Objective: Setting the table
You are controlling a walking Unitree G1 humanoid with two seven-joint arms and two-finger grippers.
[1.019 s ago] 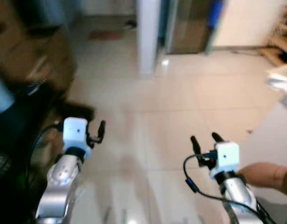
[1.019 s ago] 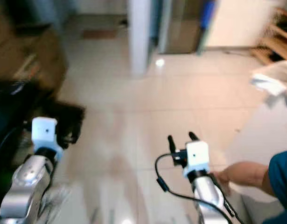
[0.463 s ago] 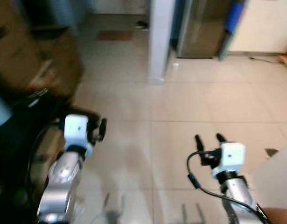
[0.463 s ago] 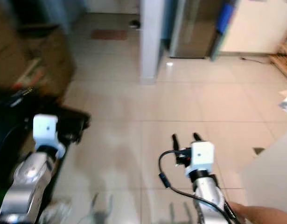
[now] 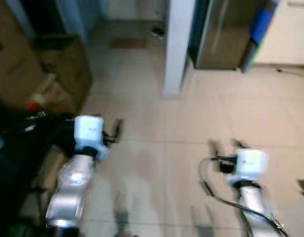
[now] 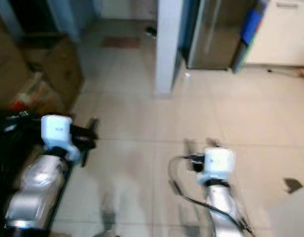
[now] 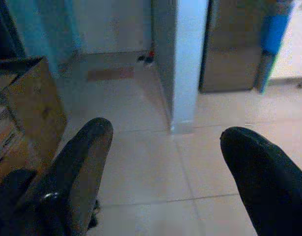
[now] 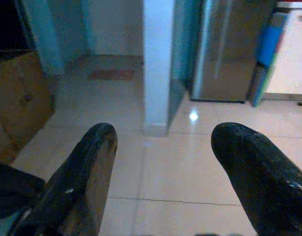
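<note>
My left gripper (image 7: 160, 142) and right gripper (image 8: 163, 140) both hang spread apart and empty over the pale tiled floor (image 5: 156, 163). Straight ahead at twelve o'clock stands a white pillar (image 5: 177, 44), with a steel fridge (image 8: 224, 49) at about one o'clock and a blue panel (image 8: 269, 42) beside it. My head views are blurred; the wrist views are sharper. Brown cardboard boxes (image 5: 63, 64) sit at ten o'clock. I can read no writing, and I cannot make out any tableware.
</note>
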